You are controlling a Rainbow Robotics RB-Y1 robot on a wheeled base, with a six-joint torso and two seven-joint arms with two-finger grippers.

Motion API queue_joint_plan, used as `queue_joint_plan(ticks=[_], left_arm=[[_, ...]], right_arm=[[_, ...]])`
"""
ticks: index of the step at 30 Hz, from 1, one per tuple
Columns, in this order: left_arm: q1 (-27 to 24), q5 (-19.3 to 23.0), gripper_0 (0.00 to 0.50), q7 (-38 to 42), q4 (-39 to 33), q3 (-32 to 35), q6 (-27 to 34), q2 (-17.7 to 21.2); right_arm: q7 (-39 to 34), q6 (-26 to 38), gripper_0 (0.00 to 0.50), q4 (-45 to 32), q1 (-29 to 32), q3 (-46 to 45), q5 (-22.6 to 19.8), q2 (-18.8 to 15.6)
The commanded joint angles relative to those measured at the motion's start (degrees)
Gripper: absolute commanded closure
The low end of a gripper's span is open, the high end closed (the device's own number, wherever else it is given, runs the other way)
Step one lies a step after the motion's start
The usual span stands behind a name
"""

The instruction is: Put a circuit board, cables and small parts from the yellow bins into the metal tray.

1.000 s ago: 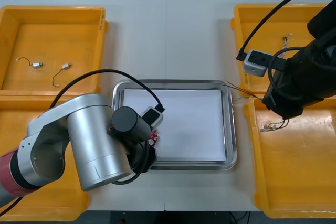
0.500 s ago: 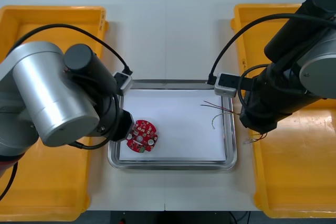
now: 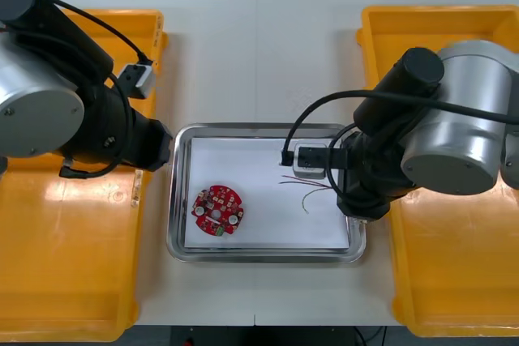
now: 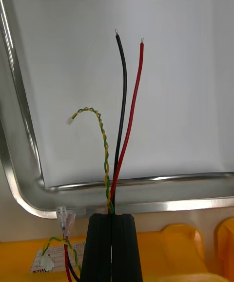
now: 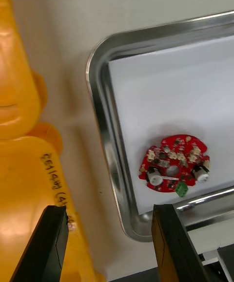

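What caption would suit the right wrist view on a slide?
Right gripper shut on cables whose free ends reach over the white-lined metal tray.

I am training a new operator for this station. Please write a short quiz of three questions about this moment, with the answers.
1. True or false: the round red circuit board lies inside the metal tray.
2. Choose one. The jaws of the right gripper are: A) open above a yellow bin; B) shut on the cables (black, red, twisted yellow-green), whose free ends reach over the tray; C) shut on the circuit board.
3. The left gripper hangs beside the tray's left rim. In what state are its jaws?

Key: 1 true; 2 B; 3 open, with nothing between them.
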Motion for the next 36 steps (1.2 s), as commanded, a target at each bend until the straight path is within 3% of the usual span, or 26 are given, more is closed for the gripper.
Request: queue_joint_plan(ticks=[1, 10, 21, 36], left_arm=[[-1.8, 0.4, 0.000, -10.9, 3.6, 3.8, 0.4, 3.0], [-3.2, 0.1, 0.000, -20.5, 10.8, 9.9, 0.4, 5.2], [-4.9, -2.6, 0.000, -31.3, 18.5, 16.6, 0.4, 6.8], [-9.8, -8.3, 0.000, -38.7, 33.2, 19.6, -0.4, 6.7]], right_arm=[[1.5, -3.0, 0.500, -1.7, -2.3, 4.1, 2.6, 0.6], [1.8, -6.9, 0.500, -1.7, -2.3, 10.6, 9.5, 2.2], [1.8, -9.4, 0.500, -1.3, -2.3, 15.6, 13.6, 2.6], [2.2, -10.3, 0.500, 7.0, -4.5, 17.4, 13.2, 7.2]])
